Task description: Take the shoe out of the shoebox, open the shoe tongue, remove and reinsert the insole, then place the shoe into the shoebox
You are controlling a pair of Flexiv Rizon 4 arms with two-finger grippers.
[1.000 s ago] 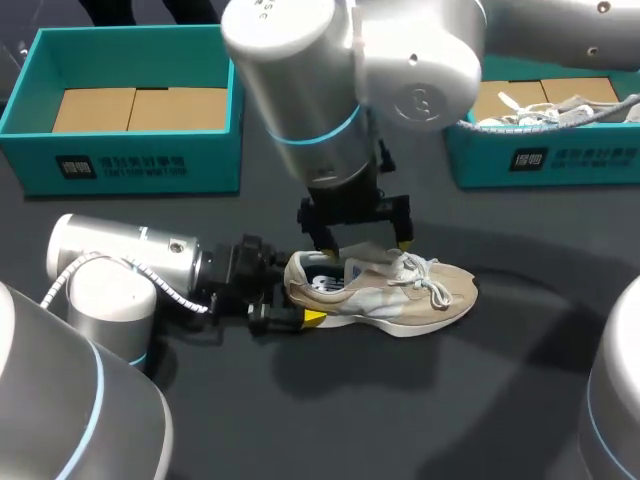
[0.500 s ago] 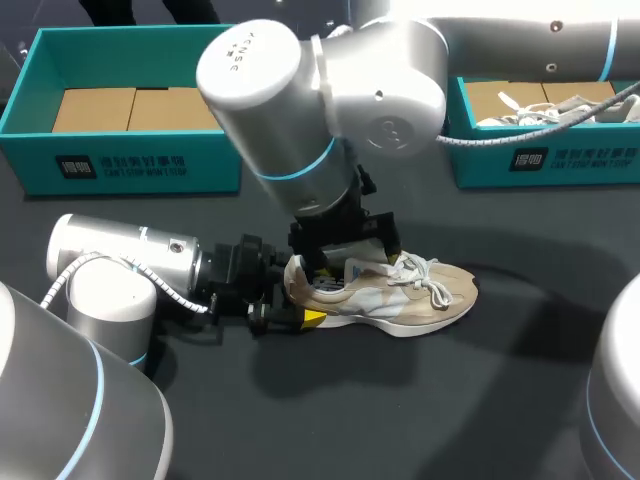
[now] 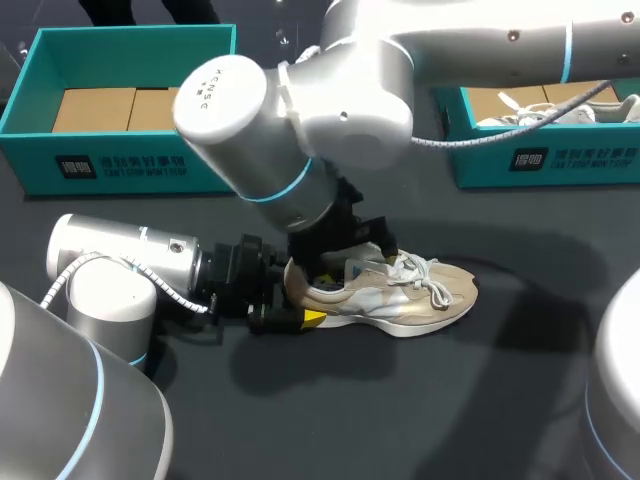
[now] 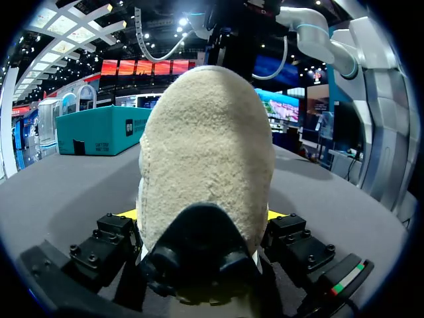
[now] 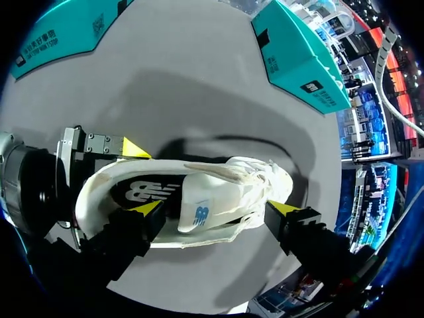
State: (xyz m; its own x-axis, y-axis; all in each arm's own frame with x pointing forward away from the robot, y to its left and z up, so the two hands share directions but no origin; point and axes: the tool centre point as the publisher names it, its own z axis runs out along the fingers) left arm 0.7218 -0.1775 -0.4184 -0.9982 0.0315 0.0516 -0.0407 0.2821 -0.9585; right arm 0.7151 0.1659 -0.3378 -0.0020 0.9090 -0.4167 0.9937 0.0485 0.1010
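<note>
A beige shoe (image 3: 425, 295) lies on its sole on the dark table, toe pointing right. My left gripper (image 3: 296, 306) comes in low from the left and is shut on its heel (image 4: 205, 152), a yellow-tipped finger on each side. My right gripper (image 3: 345, 255) hangs just above the shoe's mouth, open. In the right wrist view its fingertips (image 5: 149, 207) straddle the raised white tongue (image 5: 199, 207) of the shoe (image 5: 255, 189) without pinching it. The dark insole (image 5: 142, 191) shows inside the shoe near the heel.
A teal shoebox (image 3: 130, 165) with cardboard inside stands at the back left. A second teal box (image 3: 540, 160) at the back right holds a white shoe (image 3: 530, 112). My right arm's big elbow hangs over the table's middle.
My right arm has swung left and dropped, bringing its gripper closer onto the shoe's mouth. The shoe and my left arm have not moved.
</note>
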